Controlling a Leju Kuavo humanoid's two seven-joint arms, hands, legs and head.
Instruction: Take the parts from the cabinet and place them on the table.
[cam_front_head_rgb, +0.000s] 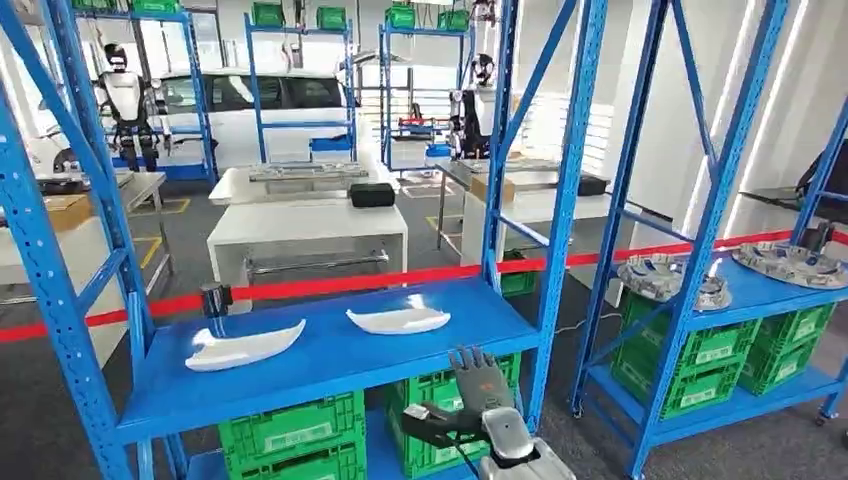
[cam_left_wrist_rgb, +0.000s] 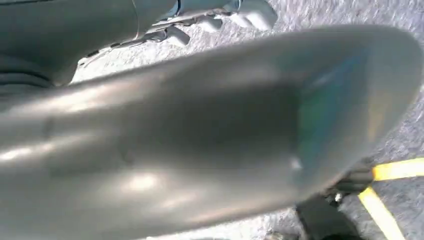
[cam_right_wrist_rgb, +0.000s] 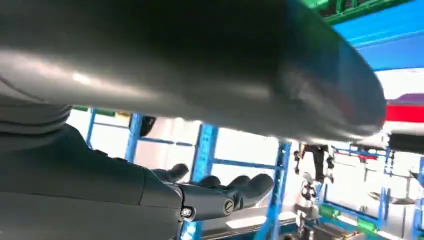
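Observation:
Two white curved parts lie on the blue cabinet shelf (cam_front_head_rgb: 330, 372) in the head view: one at the left (cam_front_head_rgb: 245, 347), one at the middle (cam_front_head_rgb: 398, 320). My right hand (cam_front_head_rgb: 480, 385) is raised just in front of the shelf's front edge, below the middle part, fingers spread and holding nothing. In the right wrist view its dark fingers (cam_right_wrist_rgb: 225, 192) stretch out under the thick thumb, with nothing between them. My left hand (cam_left_wrist_rgb: 200, 135) hangs over grey floor, its blurred thumb large in the picture, with nothing in it.
A small black object (cam_front_head_rgb: 215, 298) stands at the shelf's back left. Green crates (cam_front_head_rgb: 290, 430) sit under the shelf. Blue uprights (cam_front_head_rgb: 565, 200) frame it. The rack to the right carries round metal parts (cam_front_head_rgb: 670, 280). Red tape (cam_front_head_rgb: 330, 285) and white tables (cam_front_head_rgb: 305, 225) lie beyond.

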